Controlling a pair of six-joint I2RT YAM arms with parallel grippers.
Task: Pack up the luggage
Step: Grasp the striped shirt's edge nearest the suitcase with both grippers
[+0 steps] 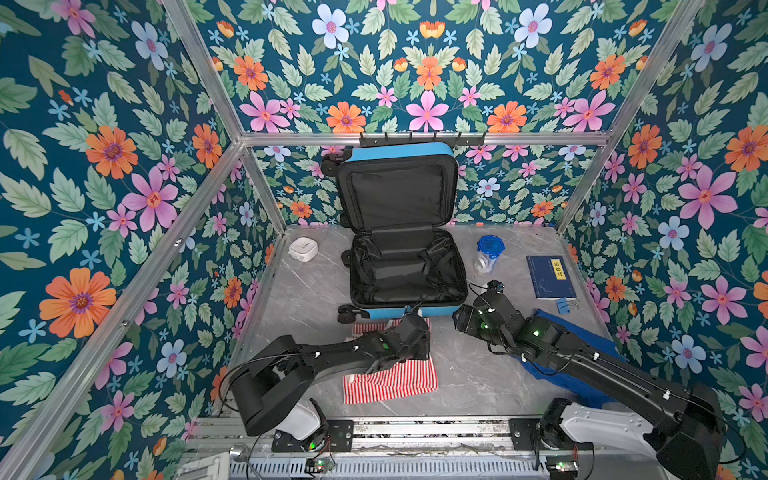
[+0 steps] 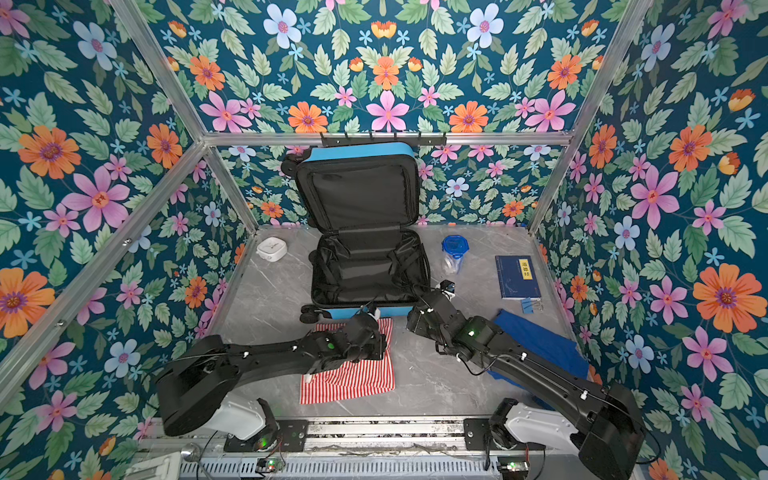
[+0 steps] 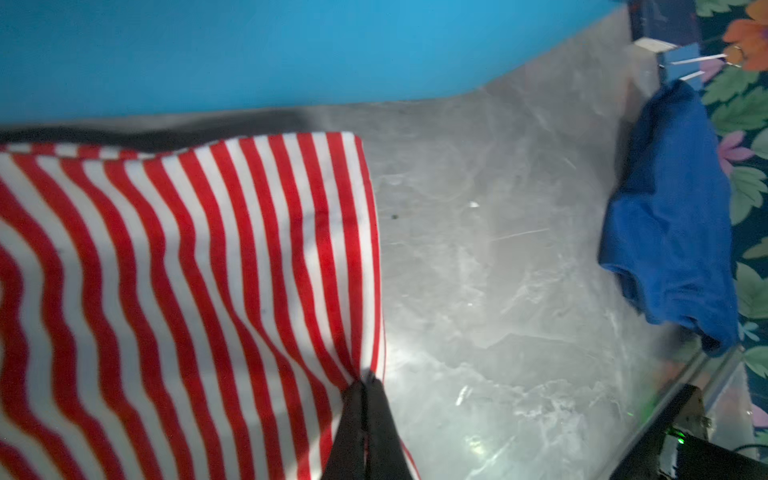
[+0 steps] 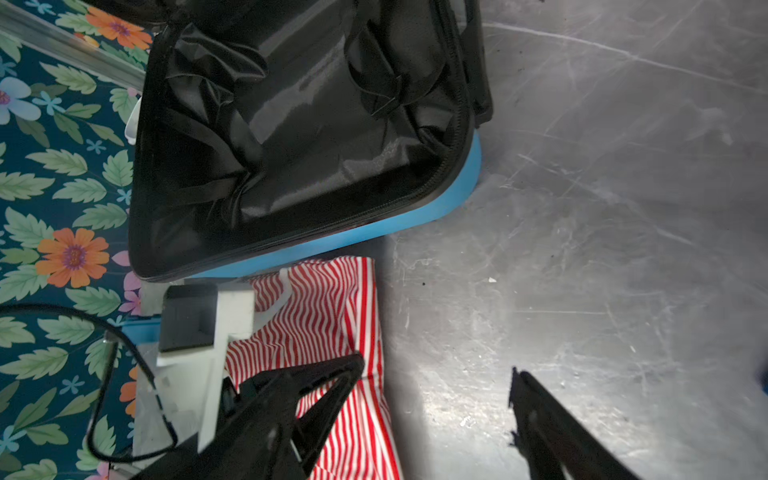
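Note:
The luggage (image 1: 436,311) (image 2: 353,311) lies open at the back middle, its sky-blue lid leaning on the rear wall and its black lining bare. In front of it lies a red-and-white striped cloth (image 1: 390,382) (image 2: 353,380). My left gripper (image 3: 365,380) is shut on that cloth (image 3: 166,270), pinching its edge close to the blue shell (image 3: 291,50). My right gripper (image 4: 438,365) is open above the table beside the cloth (image 4: 332,316), near the luggage's front right corner (image 4: 415,220), with nothing between its fingers.
A blue cloth (image 1: 582,353) lies under the right arm. A dark-blue book (image 1: 550,276) and a blue binder clip (image 1: 565,305) sit at the right. A clear jar with a blue lid (image 1: 489,251) stands right of the luggage, a white box (image 1: 303,248) to its left.

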